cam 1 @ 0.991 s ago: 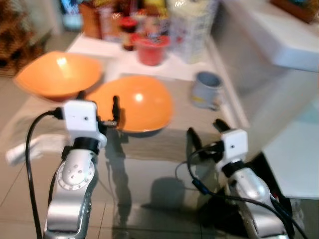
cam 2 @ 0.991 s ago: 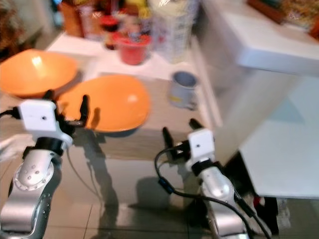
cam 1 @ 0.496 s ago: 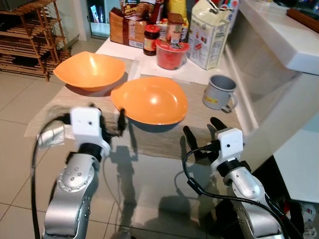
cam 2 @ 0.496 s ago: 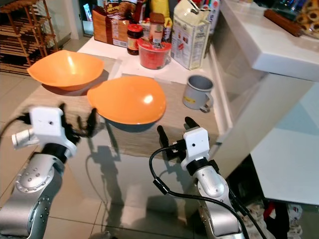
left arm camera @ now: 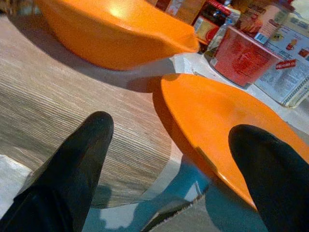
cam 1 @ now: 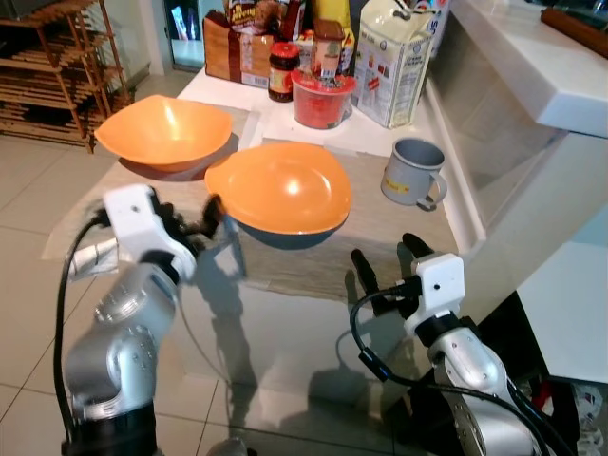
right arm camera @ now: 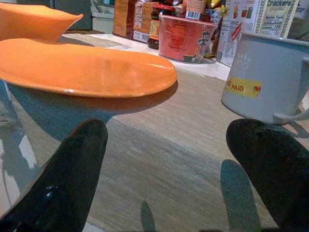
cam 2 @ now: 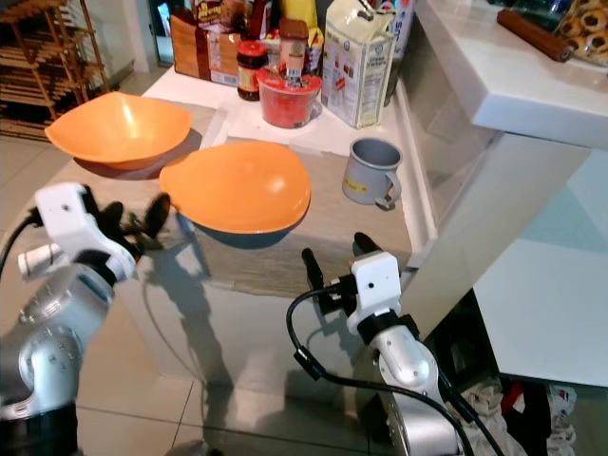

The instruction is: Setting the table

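Note:
Two orange bowls stand on a beige table runner. The near bowl is in the middle and the far bowl is behind it to the left. A grey mug stands to the right of the near bowl. My left gripper is open and level with the near bowl's left rim; in the left wrist view that rim lies between the two fingers. My right gripper is open, low over the runner in front of the mug, holding nothing.
A red cup, a carton and jars crowd the table's far end. A white counter rises close on the right. A wooden shelf stands far left over tiled floor. The table's glossy front edge lies under both arms.
The view has steadied and shifted. My left arm has swung out to the left, and its gripper now points at the near bowl's left rim. The right gripper has barely moved.

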`<state>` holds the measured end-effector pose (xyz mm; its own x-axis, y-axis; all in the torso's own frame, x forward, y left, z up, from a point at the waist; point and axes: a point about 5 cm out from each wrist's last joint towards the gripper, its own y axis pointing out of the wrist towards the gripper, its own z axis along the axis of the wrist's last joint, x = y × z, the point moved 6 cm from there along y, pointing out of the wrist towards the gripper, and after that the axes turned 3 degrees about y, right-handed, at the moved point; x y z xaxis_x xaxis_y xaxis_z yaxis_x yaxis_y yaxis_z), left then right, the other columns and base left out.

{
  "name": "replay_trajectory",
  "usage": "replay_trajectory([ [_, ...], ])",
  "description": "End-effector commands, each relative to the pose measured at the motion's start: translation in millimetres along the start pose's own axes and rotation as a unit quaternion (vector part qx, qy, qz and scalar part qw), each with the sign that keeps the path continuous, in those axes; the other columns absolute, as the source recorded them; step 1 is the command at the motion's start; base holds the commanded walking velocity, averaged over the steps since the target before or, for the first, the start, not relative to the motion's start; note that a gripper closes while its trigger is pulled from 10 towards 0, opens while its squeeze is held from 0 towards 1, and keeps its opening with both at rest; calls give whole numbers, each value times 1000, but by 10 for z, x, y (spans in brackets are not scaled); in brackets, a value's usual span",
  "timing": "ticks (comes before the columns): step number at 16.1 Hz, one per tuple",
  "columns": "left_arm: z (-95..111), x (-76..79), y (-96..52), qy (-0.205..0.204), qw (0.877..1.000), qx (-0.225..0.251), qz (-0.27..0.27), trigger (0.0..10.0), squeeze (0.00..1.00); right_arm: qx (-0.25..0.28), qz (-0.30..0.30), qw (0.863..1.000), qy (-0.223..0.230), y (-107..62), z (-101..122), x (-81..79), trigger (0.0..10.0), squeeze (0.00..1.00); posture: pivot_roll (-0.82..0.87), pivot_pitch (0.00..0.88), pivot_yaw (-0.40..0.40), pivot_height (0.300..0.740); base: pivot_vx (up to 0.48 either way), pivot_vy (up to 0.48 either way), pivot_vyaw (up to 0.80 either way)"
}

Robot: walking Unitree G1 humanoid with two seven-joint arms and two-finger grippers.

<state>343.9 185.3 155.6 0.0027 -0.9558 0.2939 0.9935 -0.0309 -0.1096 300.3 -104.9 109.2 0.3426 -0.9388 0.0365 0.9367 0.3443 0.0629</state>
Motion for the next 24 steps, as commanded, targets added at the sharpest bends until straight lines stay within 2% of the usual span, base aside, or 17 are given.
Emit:
replay_trajectory([
  [1,-77,20,54,-23,1000,-19,-3,10000,0,4,-7,1000,-6,-18,54,41,10000,165,94,36,-79,740,0,0,0],
  [4,-54,25,136,-45,999,-18,-10,10000,0,2,-10,1000,-7,-43,55,44,10000,165,77,42,-77,740,0,0,0],
  [6,-11,46,164,-46,999,-11,-14,10000,0,0,-13,1000,-8,-67,52,50,10000,169,71,45,-74,740,0,0,0],
  [11,178,246,159,0,999,25,-47,10000,0,-2,-16,1000,-5,-92,56,25,10000,165,75,52,-70,740,0,0,0],
  [15,178,256,189,3,998,24,-51,10000,0,-3,-17,1000,-3,-89,53,24,10000,169,75,57,-65,740,0,0,0],
  [17,96,218,223,1,999,6,-45,10000,0,-5,-18,1000,-2,-93,54,29,10000,169,74,60,-63,740,0,0,0],
  [21,-101,148,254,-38,998,-33,-29,10000,0,-5,-20,1000,-2,-110,82,20,10000,169,62,65,-59,740,0,0,0],
  [24,-126,235,275,-66,996,-39,-44,10000,0,-5,-21,1000,-2,-124,84,20,10000,165,58,68,-56,740,0,0,0],
])
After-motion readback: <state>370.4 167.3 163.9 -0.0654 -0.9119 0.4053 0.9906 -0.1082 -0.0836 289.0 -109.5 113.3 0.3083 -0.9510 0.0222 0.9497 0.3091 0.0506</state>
